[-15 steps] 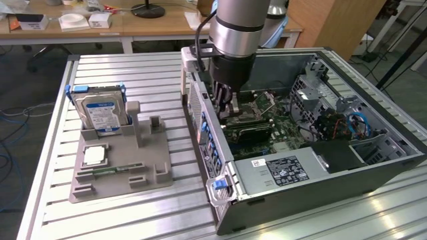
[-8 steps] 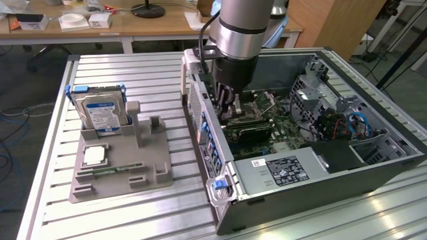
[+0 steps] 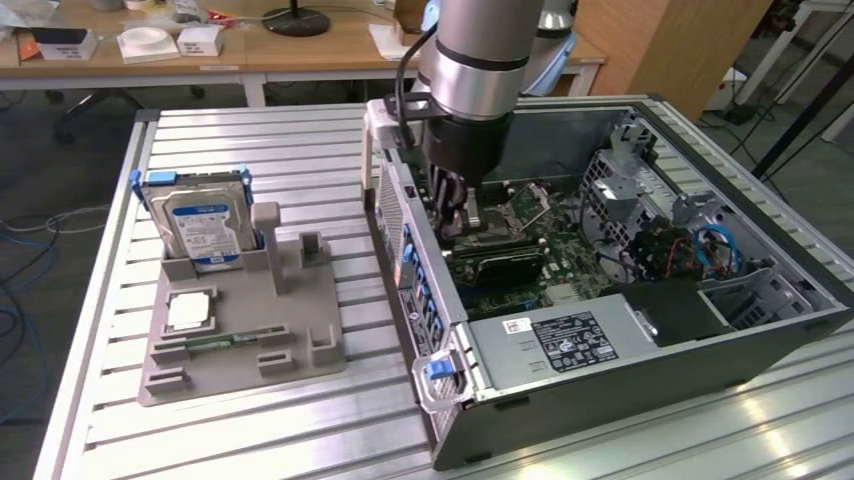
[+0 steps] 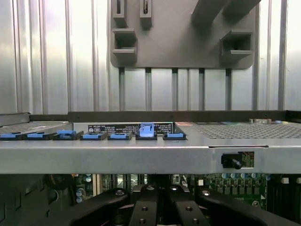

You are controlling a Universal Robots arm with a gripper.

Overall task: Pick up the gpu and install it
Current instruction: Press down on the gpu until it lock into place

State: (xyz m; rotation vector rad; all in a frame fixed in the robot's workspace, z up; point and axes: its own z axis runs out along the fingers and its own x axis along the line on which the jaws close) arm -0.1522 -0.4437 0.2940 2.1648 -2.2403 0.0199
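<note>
While its tips stay hidden, claw (image 3: 463, 225) hovers inside case (image 3: 641, 330).

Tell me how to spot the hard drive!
Find the grey holder on the table, to the exterior view's left of the open computer case. The hard drive stands upright at its far end. It alone is silver with a blue-white label; its small neighbours lie flat.

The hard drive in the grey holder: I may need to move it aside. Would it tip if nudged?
The hard drive stands on edge in the grey holder, so a nudge would probably rock it rather than topple it. Its metal casing looks stiff and probably heavy for its size.
</note>
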